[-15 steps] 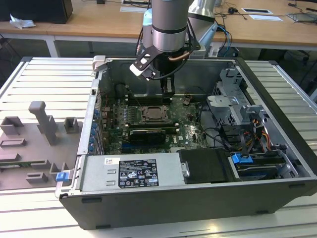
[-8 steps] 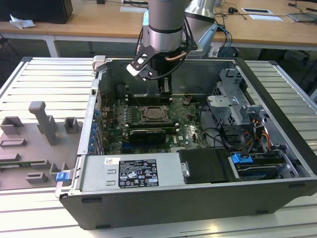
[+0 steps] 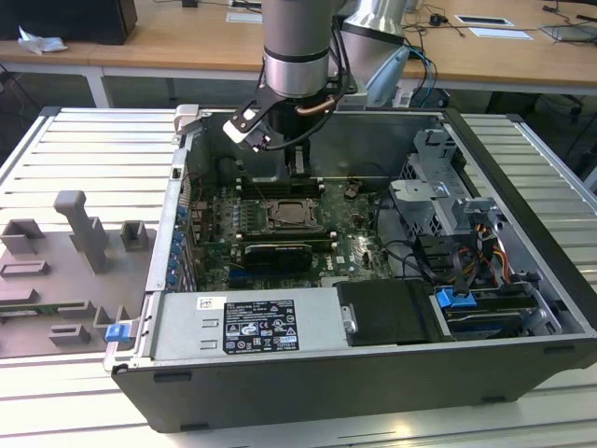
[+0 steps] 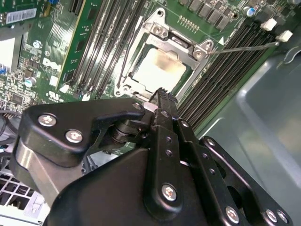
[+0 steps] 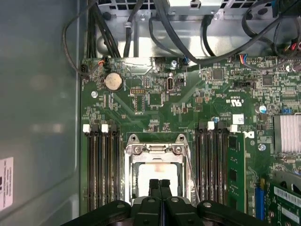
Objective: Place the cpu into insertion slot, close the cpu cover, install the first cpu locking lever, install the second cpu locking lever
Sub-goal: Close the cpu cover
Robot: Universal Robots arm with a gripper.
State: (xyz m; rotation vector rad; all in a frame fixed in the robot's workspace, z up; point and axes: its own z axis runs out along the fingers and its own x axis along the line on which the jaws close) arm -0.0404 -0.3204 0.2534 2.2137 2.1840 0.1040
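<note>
Green board (image 5: pixel 155 103), cpu (image 5: pixel 157 173) flat (socketed), gripper (image 5: pixel 160 182) above

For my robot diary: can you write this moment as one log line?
gripper: shut, above socket | chip: in socket | cover: down over chip | lever: one rod sticking out

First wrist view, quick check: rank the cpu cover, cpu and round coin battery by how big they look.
1. cpu cover
2. cpu, partly hidden, sitting within the cover's window
3. coin battery, clearly smallest
</note>
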